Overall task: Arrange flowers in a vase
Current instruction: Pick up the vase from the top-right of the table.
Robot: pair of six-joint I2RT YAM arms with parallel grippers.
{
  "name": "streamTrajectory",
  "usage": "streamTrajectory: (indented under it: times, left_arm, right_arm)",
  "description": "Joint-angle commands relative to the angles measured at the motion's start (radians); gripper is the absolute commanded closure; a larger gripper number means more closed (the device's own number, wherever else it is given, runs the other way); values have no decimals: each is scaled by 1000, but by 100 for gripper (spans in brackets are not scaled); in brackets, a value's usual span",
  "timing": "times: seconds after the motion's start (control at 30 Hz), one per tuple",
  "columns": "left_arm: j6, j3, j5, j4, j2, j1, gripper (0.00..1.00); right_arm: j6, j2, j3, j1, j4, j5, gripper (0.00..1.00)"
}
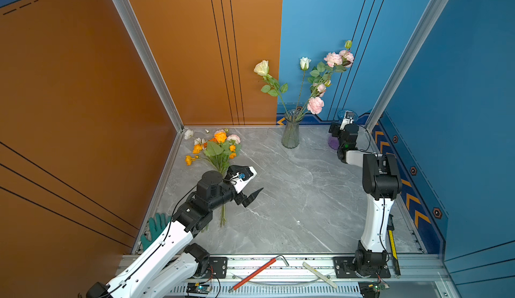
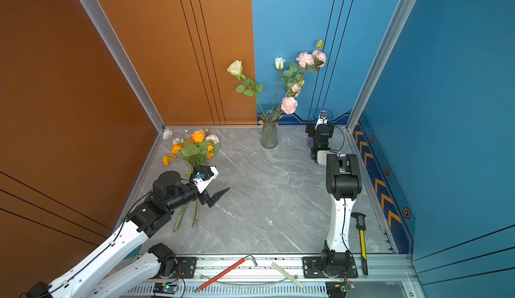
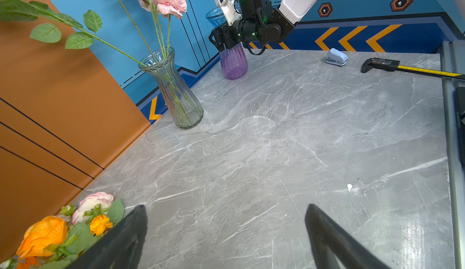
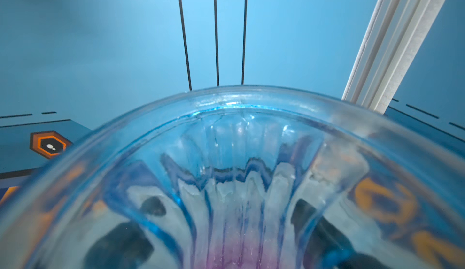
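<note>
**Containers**
- Clear ribbed glass vase (image 1: 291,135) (image 2: 269,135) (image 3: 176,91): is standing upright at the far middle of the grey marble table (image 1: 292,204), against the back wall. It is holding two cream roses (image 1: 262,68) and several pink blooms (image 1: 315,105). Their long stems are fanning out from the mouth, one cream rose leaning left and the pink ones leaning right.
- Blue-and-purple glass vase (image 3: 234,64) (image 4: 239,96): is standing upright in the far right corner. Nothing is showing inside it in the right wrist view.

**Task item**
- Bunch of flowers (image 1: 220,149) (image 2: 198,149): is lying flat on the table at the far left, well apart from the clear vase. Its long axis is running far to near. The orange, pink and white heads are pointing toward the far left corner and the cut stem ends are pointing toward the near edge.

**Grippers**
- Left gripper (image 1: 252,181) (image 3: 226,230): is hovering just right of the bunch with its fingers spread wide and nothing between them but bare table. The wrist is crossing above the stems.
- Right gripper (image 3: 224,41): is sitting at the neck of the blue-and-purple vase. Dark finger shapes are showing through the glass on either side, but I cannot tell whether they are pressing on it.

**Other**
- Caliper (image 1: 393,241) and small stapler (image 3: 337,57): are lying at the right side of the table.
</note>
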Motion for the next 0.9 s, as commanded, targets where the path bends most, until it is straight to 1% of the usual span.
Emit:
streamTrajectory:
  times: [0.0, 0.1, 0.23, 0.3, 0.5, 0.6, 0.63, 0.73, 0.87]
  left_arm:
    - [3, -17, 30, 13, -1, 6, 2]
    - [3, -17, 30, 13, -1, 6, 2]
    - [3, -16, 31, 13, -2, 6, 2]
    - [2, -17, 30, 14, -1, 6, 2]
    - [3, -18, 30, 13, 1, 6, 2]
    - [3, -17, 31, 13, 0, 7, 2]
    - [3, -17, 32, 13, 0, 6, 2]
    - [3, -15, 32, 11, -2, 6, 2]
    - [3, -12, 30, 7, -6, 4, 2]
  right_arm:
    - [13, 19, 38, -5, -29, -37, 18]
    - [18, 16, 29, -6, -28, -63, 28]
    - [23, 10, -2, -7, 23, -97, 33]
    - [25, 2, -35, -8, 91, -136, 34]
    - [62, -62, -145, -6, 267, -203, 47]
    - [80, -128, -226, 5, 304, -199, 48]
    - [76, -188, -263, 13, 307, -198, 48]
    - [43, -308, -396, 51, 319, -189, 50]
    - [27, -477, -575, 128, 319, -173, 52]
